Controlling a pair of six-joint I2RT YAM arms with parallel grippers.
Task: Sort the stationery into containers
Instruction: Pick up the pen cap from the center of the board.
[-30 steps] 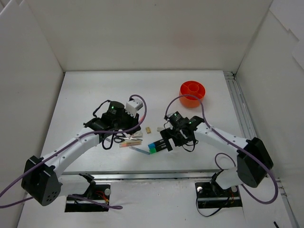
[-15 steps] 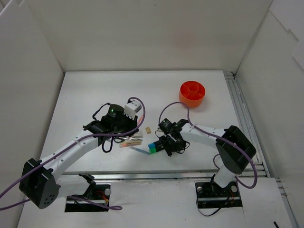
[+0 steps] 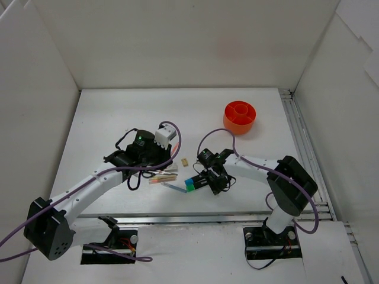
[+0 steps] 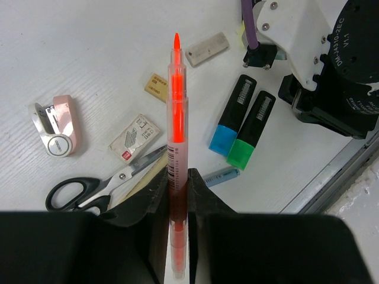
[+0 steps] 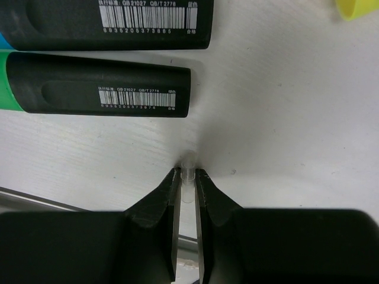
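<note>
My left gripper (image 4: 177,183) is shut on a thin orange pen (image 4: 176,106), which it holds above the pile, tip pointing away. Below it lie black-handled scissors (image 4: 100,186), a blue-ended highlighter (image 4: 233,115), a green-ended highlighter (image 4: 251,130), a blue-grey pen (image 4: 220,176) and small erasers (image 4: 207,49). My right gripper (image 5: 187,174) is down at the table just beside the green highlighter (image 5: 100,92), shut on a small clear tube-like cap (image 5: 188,168). The orange cup (image 3: 240,116) stands at the back right, apart from both grippers.
A pink stapler (image 4: 58,125) and a white labelled eraser (image 4: 135,137) lie near the scissors. A yellow highlighter end (image 5: 355,7) shows at the top right of the right wrist view. The table's metal front edge (image 4: 349,171) runs close in front of the highlighters. White walls enclose the table.
My right gripper came down to the table beside the highlighters and closed from wide open onto the small clear cap. The left arm shifted only slightly and still holds the orange pen.
</note>
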